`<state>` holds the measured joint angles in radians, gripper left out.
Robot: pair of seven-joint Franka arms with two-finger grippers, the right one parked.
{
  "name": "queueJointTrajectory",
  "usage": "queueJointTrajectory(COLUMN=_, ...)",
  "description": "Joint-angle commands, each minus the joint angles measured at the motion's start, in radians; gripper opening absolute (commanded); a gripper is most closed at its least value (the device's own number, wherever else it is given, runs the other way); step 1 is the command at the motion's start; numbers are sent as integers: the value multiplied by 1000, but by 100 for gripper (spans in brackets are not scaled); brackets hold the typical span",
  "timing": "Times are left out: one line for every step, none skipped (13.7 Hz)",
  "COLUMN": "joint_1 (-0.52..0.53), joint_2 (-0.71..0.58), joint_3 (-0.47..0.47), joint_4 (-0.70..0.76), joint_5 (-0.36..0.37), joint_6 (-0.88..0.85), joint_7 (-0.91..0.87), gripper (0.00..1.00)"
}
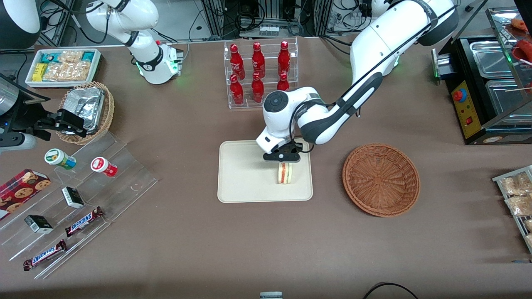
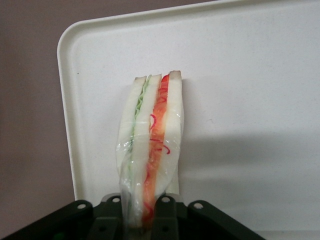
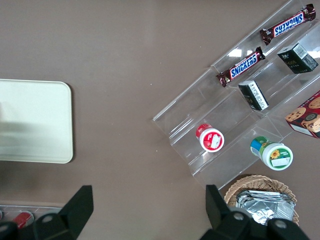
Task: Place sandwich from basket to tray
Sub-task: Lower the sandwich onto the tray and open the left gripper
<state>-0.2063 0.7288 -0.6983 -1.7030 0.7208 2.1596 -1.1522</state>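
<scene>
The sandwich (image 1: pixel 284 173), white bread with red and green filling, stands on edge on the cream tray (image 1: pixel 241 182), near the tray's edge that faces the basket. My left gripper (image 1: pixel 283 160) is right above it and shut on its upper end. In the left wrist view the sandwich (image 2: pixel 150 135) stands with its end between the black fingers (image 2: pixel 167 207) of the gripper (image 2: pixel 142 212), on the tray (image 2: pixel 250 100). The reddish-brown wicker basket (image 1: pixel 380 179) lies beside the tray, toward the working arm's end, with nothing in it.
A clear rack of red bottles (image 1: pixel 259 74) stands farther from the front camera than the tray. Toward the parked arm's end are a tan basket of foil packets (image 1: pixel 87 110), a white snack bin (image 1: pixel 62 66) and a stepped acrylic display (image 1: pixel 83 199). A black appliance (image 1: pixel 490 91) stands at the working arm's end.
</scene>
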Motion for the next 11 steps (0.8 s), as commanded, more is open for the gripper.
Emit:
queueJointTrajectory(joint_1=-12, joint_2=38, joint_3=0, joint_4=43, joint_5=80, joint_6=-14, joint_7=-66, gripper=65)
queueJointTrajectory(joint_1=-12, joint_2=52, joint_3=0, joint_4=45, joint_5=95, joint_6=-14, joint_7=-93, gripper=75)
queueJointTrajectory(joint_1=-12, joint_2=55, joint_3=0, joint_4=45, joint_5=107, joint_6=-14, joint_7=-118, gripper=100)
queueJointTrajectory(joint_1=-12, joint_2=55, joint_3=-1, joint_4=45, joint_5=115, joint_6=-12, joint_7=-141, gripper=100)
queueJointTrajectory(joint_1=-12, joint_2=54, joint_3=-1, joint_4=45, joint_5=115, joint_6=-12, joint_7=-152, gripper=100)
queueJointTrajectory(joint_1=-12, joint_2=54, joint_3=-3, joint_4=46, joint_5=114, joint_6=-12, joint_7=-153, gripper=100)
queueJointTrajectory(joint_1=-9, joint_2=49, joint_3=-4, joint_4=57, joint_5=105, joint_6=-12, joint_7=-153, gripper=100)
queueJointTrajectory(joint_1=-9, joint_2=44, joint_3=-7, joint_4=72, joint_5=100, joint_6=-15, joint_7=-155, gripper=100)
queueJointTrajectory(joint_1=-5, joint_2=41, joint_3=-12, joint_4=79, joint_5=100, joint_6=-17, joint_7=-158, gripper=100)
queueJointTrajectory(joint_1=-4, joint_2=38, joint_3=-15, joint_4=95, joint_5=97, joint_6=-21, joint_7=-190, gripper=100)
queueJointTrajectory(joint_1=-1, joint_2=35, joint_3=-35, joint_4=109, joint_5=89, joint_6=-32, joint_7=-233, gripper=100)
